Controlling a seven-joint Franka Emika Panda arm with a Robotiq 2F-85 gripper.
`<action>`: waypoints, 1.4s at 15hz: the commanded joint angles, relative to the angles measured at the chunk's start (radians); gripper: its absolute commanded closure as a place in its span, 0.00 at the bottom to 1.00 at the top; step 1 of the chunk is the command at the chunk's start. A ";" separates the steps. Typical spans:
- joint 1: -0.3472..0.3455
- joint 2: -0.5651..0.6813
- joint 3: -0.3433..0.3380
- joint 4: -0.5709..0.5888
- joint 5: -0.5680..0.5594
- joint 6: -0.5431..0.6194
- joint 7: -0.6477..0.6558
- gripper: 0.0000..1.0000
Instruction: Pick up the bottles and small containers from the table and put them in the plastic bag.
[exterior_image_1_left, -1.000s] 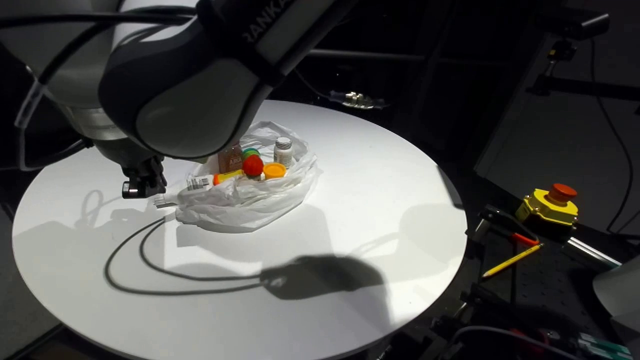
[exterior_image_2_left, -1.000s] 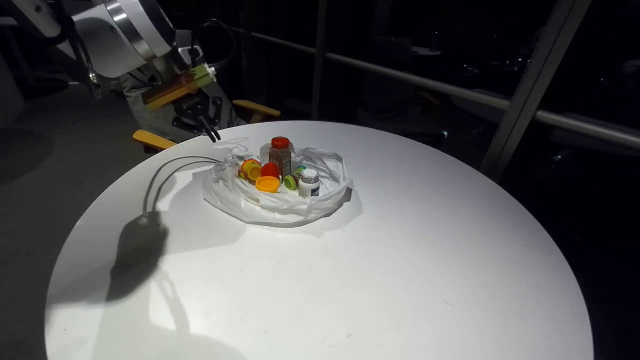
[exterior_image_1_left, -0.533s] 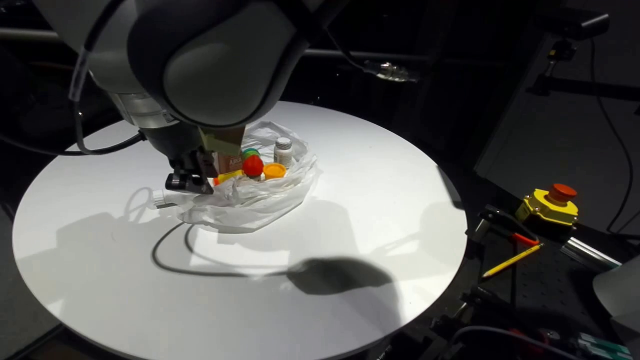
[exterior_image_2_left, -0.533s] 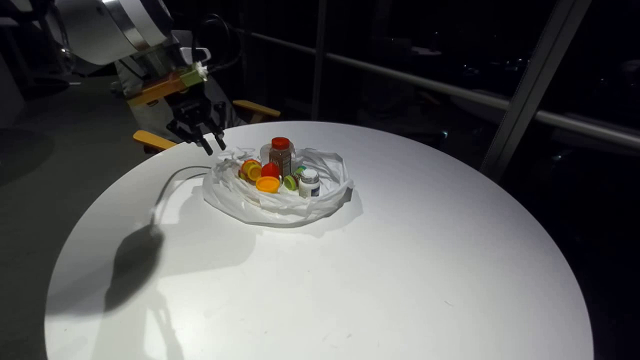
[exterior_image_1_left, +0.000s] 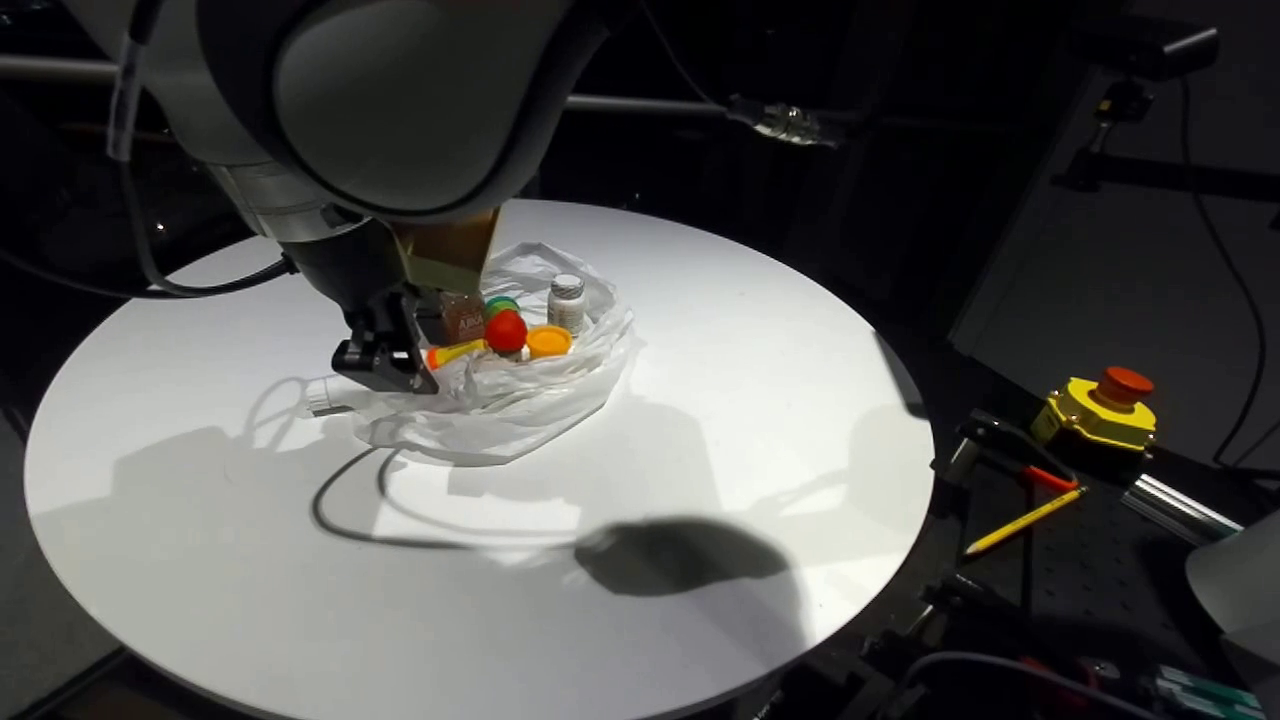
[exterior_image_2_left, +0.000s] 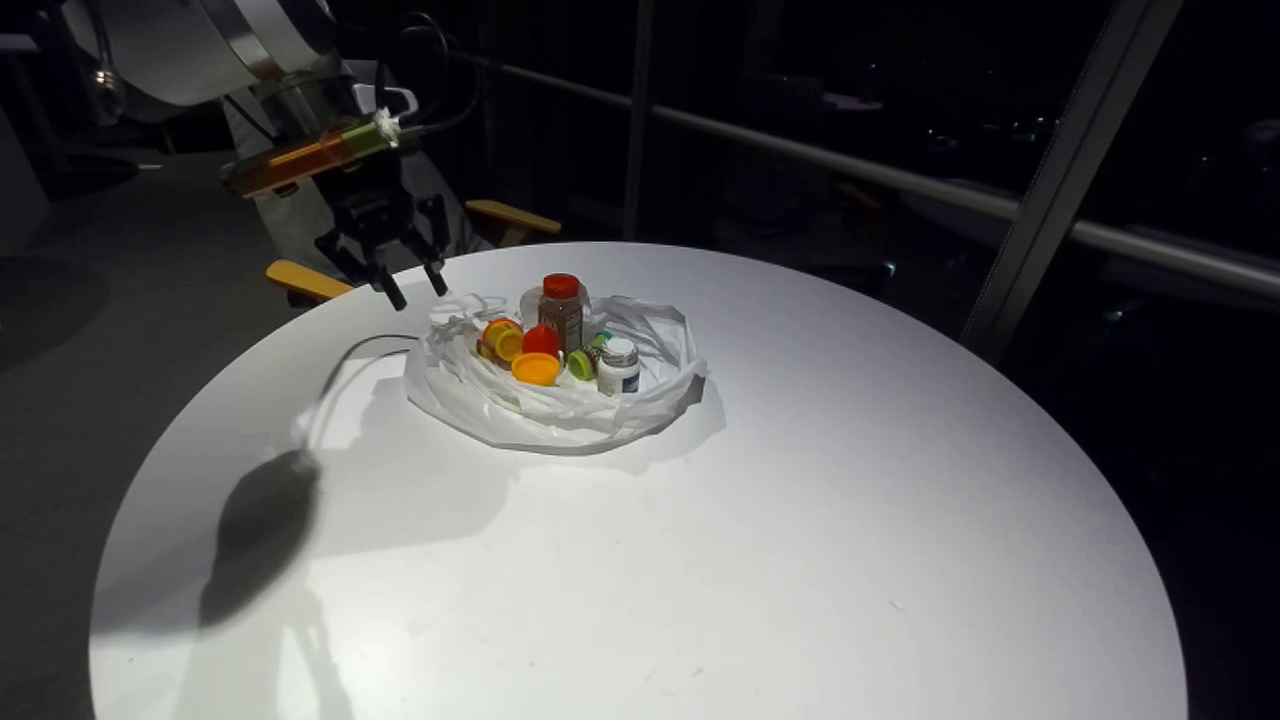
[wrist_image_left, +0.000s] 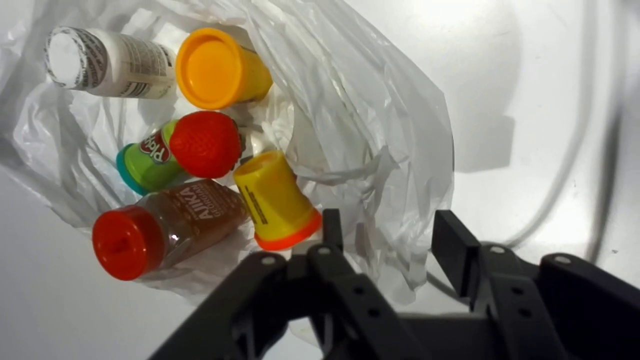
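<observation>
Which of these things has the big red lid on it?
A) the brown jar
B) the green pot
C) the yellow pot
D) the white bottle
A, because in the wrist view a red lid caps the brown jar.

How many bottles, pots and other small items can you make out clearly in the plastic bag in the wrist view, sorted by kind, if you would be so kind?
Bottles: 2 (white bottle, red-capped bottle)
Pots: 3 (orange pot, green pot, yellow pot)
Red strawberry-like item: 1
Total: 6
</observation>
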 joint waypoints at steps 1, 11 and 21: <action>0.013 0.013 -0.015 0.017 -0.018 0.005 0.021 0.22; 0.010 0.132 -0.034 0.121 -0.079 0.051 -0.003 0.00; -0.023 0.196 -0.034 0.172 -0.040 0.043 -0.044 0.70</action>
